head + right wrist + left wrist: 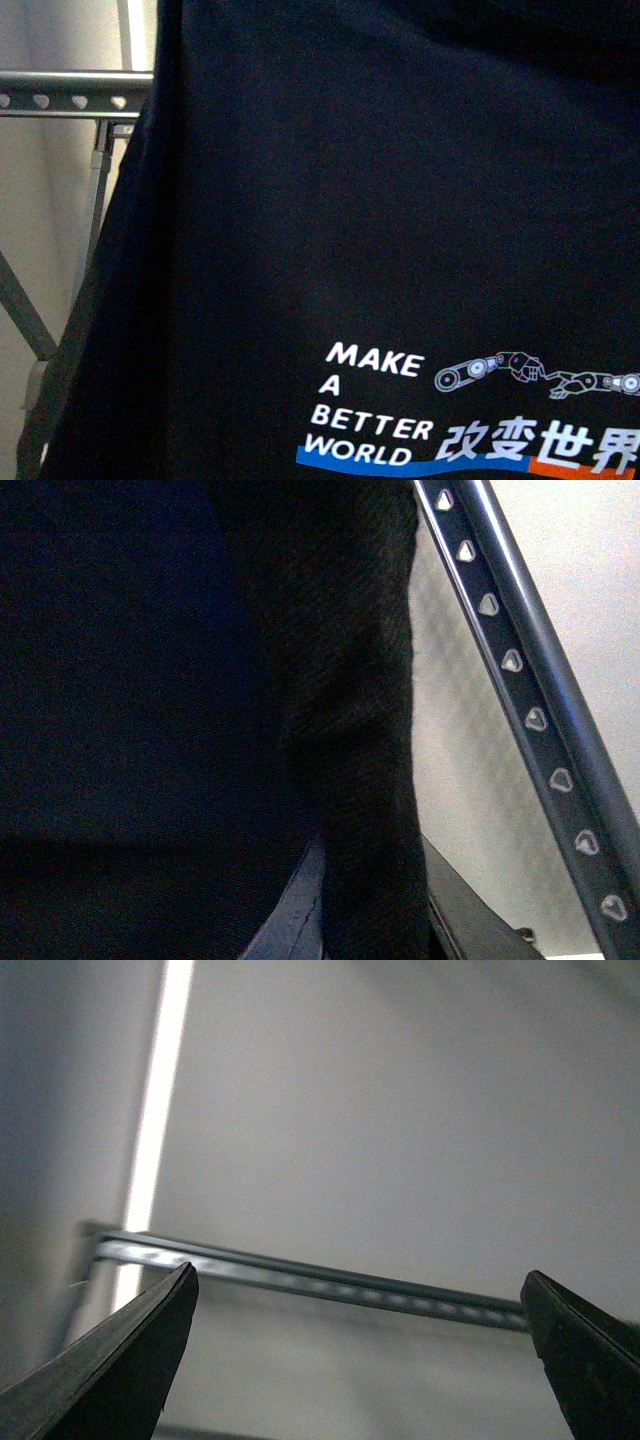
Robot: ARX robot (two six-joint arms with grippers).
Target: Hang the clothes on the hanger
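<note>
The clothes point(380, 200), a black T-shirt with white "MAKE A BETTER WORLD" print low down, hang close up and fill most of the front view. To their left the hanger's top bar point(70, 95) shows its heart-shaped holes. In the right wrist view my right gripper point(375, 920) is shut on a fold of the clothes point(200, 680), with the hanger bar point(530, 710) running just beside the fabric. My left gripper point(358, 1290) is open with nothing between its fingers. The hanger bar point(300, 1280) lies some way beyond it. Neither arm shows in the front view.
The rack's slanted leg point(25, 310) and upright post point(95, 210) stand at the far left, partly behind the shirt. A pale wall with a bright light strip point(160, 1110) lies behind the bar.
</note>
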